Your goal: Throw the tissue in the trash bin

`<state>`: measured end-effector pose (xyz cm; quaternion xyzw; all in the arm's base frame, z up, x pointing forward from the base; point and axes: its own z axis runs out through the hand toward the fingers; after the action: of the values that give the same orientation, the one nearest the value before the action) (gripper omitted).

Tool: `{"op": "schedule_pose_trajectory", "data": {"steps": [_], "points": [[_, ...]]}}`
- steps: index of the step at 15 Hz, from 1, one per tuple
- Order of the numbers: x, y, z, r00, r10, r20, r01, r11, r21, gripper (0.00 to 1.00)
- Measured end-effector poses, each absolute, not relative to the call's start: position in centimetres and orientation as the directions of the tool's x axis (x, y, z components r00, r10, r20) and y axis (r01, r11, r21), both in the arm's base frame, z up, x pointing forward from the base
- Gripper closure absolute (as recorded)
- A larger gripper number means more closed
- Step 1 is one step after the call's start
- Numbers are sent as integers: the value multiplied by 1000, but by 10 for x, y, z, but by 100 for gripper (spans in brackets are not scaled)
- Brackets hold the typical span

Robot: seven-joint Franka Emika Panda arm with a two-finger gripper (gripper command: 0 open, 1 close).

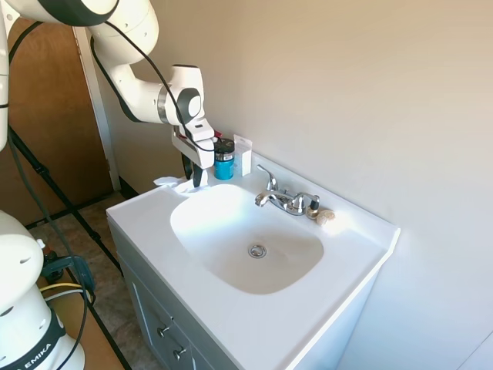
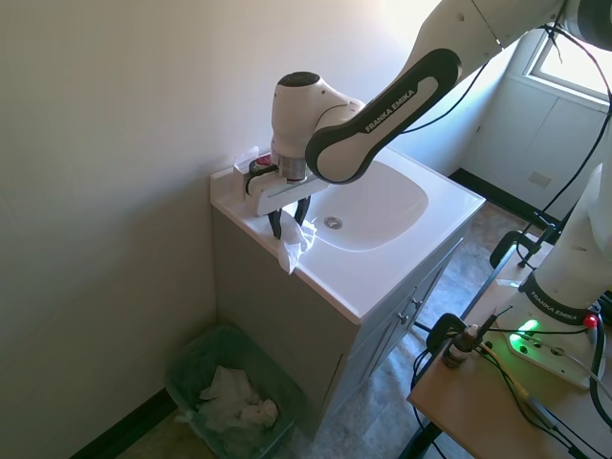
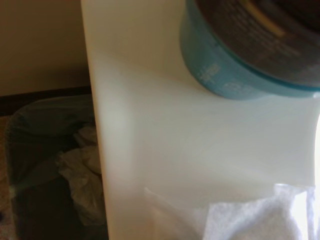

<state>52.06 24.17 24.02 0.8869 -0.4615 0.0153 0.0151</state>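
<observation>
Our gripper [image 2: 289,228] hangs over the counter's outer edge with its dark fingers well apart over the tissue [image 2: 291,248], which droops below them in the second exterior view, level with the counter rim and partly past it. In the first exterior view the tissue [image 1: 171,183] shows as a white scrap at the fingertips, by the corner of the vanity counter [image 1: 146,220].

We judge it very light, limp and easily torn, so a pinch on a bunched fold should hold it better than a grip on a loose corner; it may cling to the pads on release.

The trash bin [image 2: 225,392] stands on the floor beside the cabinet, well below the gripper, already holding crumpled paper. A teal jar [image 1: 224,159] stands just beside the gripper.

The arm hides the exact contact, so we cannot tell whether the fingers touch the tissue. The wrist view is blurred.
</observation>
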Motion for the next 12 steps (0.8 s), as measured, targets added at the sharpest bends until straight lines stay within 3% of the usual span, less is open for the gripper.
{"op": "schedule_pose_trajectory", "data": {"steps": [8,12], "points": [[524,235,240,560,-828,31,-829,-560,1,100],[516,239,264,577,-816,37,-815,-579,-31,100]]}}
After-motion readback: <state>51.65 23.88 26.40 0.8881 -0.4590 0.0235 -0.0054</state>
